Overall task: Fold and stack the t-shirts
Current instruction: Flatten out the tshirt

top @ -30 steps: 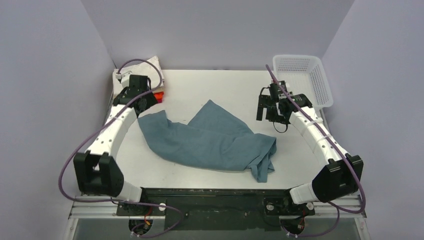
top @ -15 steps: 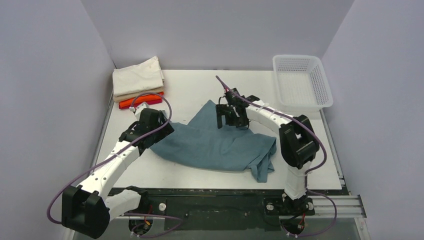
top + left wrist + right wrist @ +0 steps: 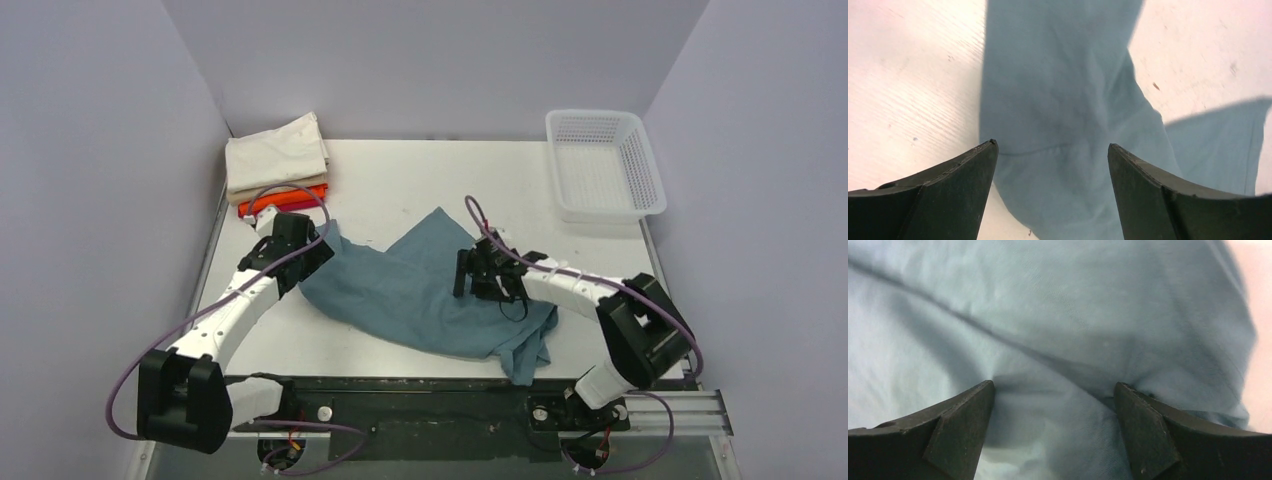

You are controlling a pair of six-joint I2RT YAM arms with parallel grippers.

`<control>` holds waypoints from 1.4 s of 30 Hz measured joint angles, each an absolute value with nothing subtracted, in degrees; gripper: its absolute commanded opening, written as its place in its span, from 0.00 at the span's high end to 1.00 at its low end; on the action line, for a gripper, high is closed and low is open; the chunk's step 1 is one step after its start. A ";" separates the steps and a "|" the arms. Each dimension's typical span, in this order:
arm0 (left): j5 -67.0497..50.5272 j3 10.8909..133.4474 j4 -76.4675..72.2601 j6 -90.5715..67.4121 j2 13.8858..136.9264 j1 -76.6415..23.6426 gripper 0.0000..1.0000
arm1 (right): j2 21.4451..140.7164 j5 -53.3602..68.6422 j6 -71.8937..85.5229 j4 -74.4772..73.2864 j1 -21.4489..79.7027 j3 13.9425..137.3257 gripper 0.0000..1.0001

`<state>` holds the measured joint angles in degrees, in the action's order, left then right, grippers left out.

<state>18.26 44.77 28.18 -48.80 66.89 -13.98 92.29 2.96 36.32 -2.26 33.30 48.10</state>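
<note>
The large teal-blue t-shirt (image 3: 420, 290) lies crumpled in the middle of the table. It also shows in the left wrist view (image 3: 1058, 100) and fills the right wrist view (image 3: 1058, 325). A stack of folded shirts stands at the back left: cream (image 3: 275, 150) on top, tan below it, then orange and red (image 3: 283, 201). My left gripper (image 3: 300, 268) is open over the shirt's left end (image 3: 1052, 148). My right gripper (image 3: 478, 278) is open with its fingertips pressed down on the cloth at the shirt's middle right (image 3: 1054, 385).
A white mesh basket (image 3: 603, 165) stands at the back right. Grey walls close in the table on three sides. Bare white tabletop (image 3: 420, 175) lies behind the shirt and along the front left.
My right gripper has come from beside the basket down and forward onto the shirt. My left gripper has moved from the folded stack to the shirt's left end. The shirt has shifted slightly.
</note>
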 measured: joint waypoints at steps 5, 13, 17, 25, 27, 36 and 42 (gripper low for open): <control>18.87 47.68 25.91 -47.66 73.19 -8.67 0.09 | 83.18 2.66 39.03 -6.28 43.07 40.86 0.14; 17.06 57.78 22.33 -42.11 88.03 -2.33 0.09 | 82.06 -2.07 35.77 -13.63 40.03 56.84 0.11; 15.31 65.93 22.17 -39.51 98.43 -0.99 0.11 | 85.73 -4.54 34.06 -12.56 33.45 65.54 0.11; 14.87 73.97 23.64 -37.67 110.48 -0.62 0.24 | 106.02 -5.04 31.40 -12.14 25.67 81.30 0.12; 14.68 75.22 24.27 -37.06 112.27 -0.45 0.27 | 110.43 -4.64 31.16 -12.93 25.15 85.03 0.12; 13.89 76.69 25.10 -36.27 113.49 1.96 0.82 | 119.63 -1.61 31.48 -13.69 25.17 93.38 0.15; 12.16 76.88 24.97 -35.24 113.86 2.90 1.00 | 125.69 -1.26 31.40 -15.79 25.96 97.82 0.18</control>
